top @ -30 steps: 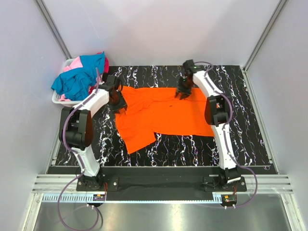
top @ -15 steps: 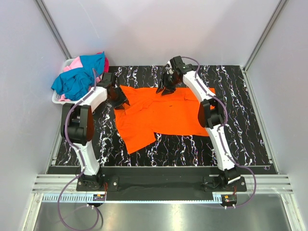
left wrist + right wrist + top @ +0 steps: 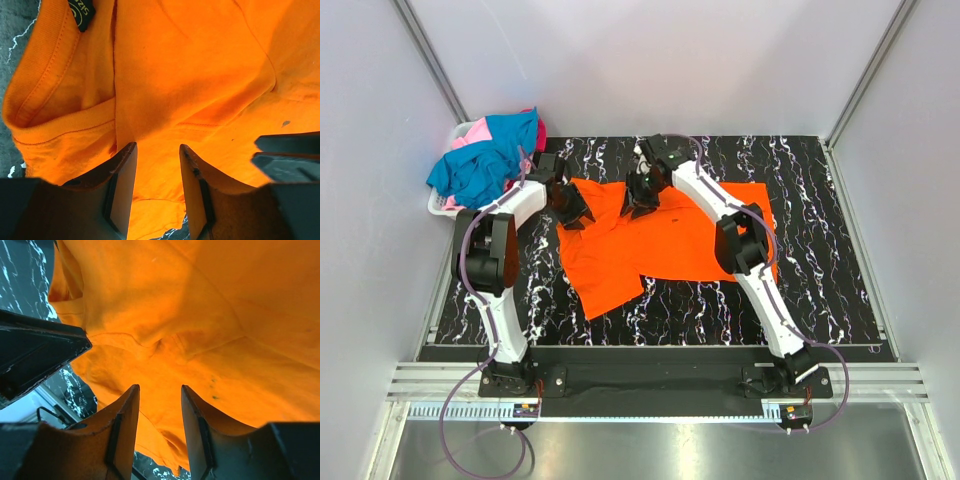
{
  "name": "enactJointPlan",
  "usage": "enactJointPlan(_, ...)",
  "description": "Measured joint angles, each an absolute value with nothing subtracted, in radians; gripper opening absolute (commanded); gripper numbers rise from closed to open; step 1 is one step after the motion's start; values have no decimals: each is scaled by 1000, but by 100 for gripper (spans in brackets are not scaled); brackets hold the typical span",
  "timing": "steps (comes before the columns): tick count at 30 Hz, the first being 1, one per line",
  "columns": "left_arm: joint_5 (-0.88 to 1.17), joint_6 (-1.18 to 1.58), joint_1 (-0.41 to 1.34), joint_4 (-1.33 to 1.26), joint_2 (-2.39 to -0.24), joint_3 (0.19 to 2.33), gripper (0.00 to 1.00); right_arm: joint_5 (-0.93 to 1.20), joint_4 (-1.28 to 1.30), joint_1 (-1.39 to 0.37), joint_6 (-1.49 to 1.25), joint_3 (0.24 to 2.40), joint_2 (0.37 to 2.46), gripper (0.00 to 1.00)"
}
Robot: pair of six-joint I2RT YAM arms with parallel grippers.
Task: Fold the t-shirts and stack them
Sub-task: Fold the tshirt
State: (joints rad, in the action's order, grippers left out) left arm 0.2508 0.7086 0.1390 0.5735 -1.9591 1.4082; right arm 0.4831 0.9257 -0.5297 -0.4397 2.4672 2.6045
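A vivid orange t-shirt lies spread on the black marbled table. My left gripper hovers over its far left corner, close to the collar. My right gripper hangs over the far edge just right of it. In the left wrist view my left gripper is open, with orange cloth lying below the gap. In the right wrist view my right gripper is likewise open above the cloth. More t-shirts in teal-blue, pink and red are heaped at the far left.
The heap sits in a white slatted basket at the table's far left corner. Grey walls with metal corner posts enclose the table on three sides. Both arm bases stand on the rail at the near edge.
My right gripper has swept left along the shirt's far edge, from the right-of-centre part toward the collar and my left gripper. My left gripper has barely shifted.
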Motion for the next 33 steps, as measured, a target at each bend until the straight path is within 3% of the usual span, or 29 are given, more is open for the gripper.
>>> enactJointPlan(11,250,707,139,573,-1959,1396,43,380,928,-558,-419,2466,2658,45)
enactJointPlan(33,250,690,127,573,-1959,1379,43,377,933,-556,-414,2533,2696,42)
